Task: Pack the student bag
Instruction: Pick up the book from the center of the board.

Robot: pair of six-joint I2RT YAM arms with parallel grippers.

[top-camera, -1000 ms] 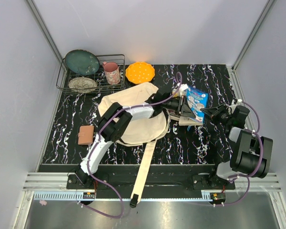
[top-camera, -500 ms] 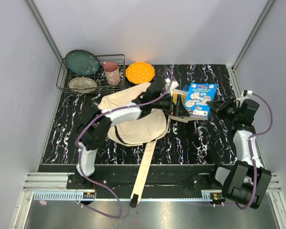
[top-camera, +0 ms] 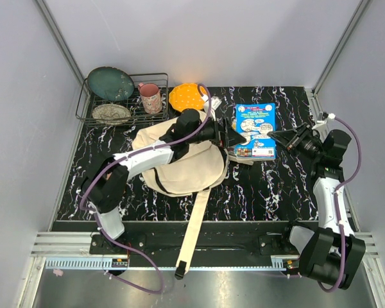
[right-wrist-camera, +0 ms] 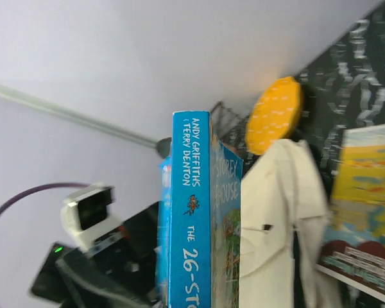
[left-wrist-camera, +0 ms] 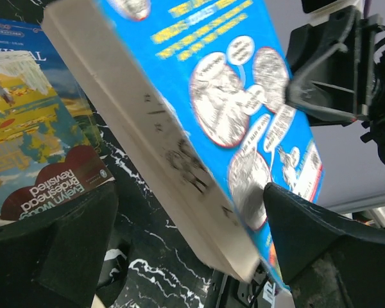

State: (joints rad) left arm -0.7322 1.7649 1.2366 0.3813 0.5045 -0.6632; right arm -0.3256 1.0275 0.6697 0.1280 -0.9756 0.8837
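Note:
The student bag (top-camera: 179,160), cream canvas, lies at mid table with its strap (top-camera: 194,234) running off the near edge. A blue paperback (top-camera: 255,130) hangs level just right of the bag, and my right gripper (top-camera: 286,138) is shut on its right edge. My left gripper (top-camera: 234,136) is open at the book's left edge. In the left wrist view the book (left-wrist-camera: 199,122) passes between the spread fingers (left-wrist-camera: 327,256) without being pinched. The right wrist view shows the book's spine (right-wrist-camera: 191,224) and the bag (right-wrist-camera: 276,212) behind it.
A second book with a yellow cover (left-wrist-camera: 32,147) lies on the table beside the bag. At the back left stand a wire rack (top-camera: 90,109) holding plates, a pink mug (top-camera: 150,97) and an orange dish (top-camera: 188,96).
My left gripper has opened and let go of the blue book, pulling back left. The right arm has swung the book from tilted to level, further back.

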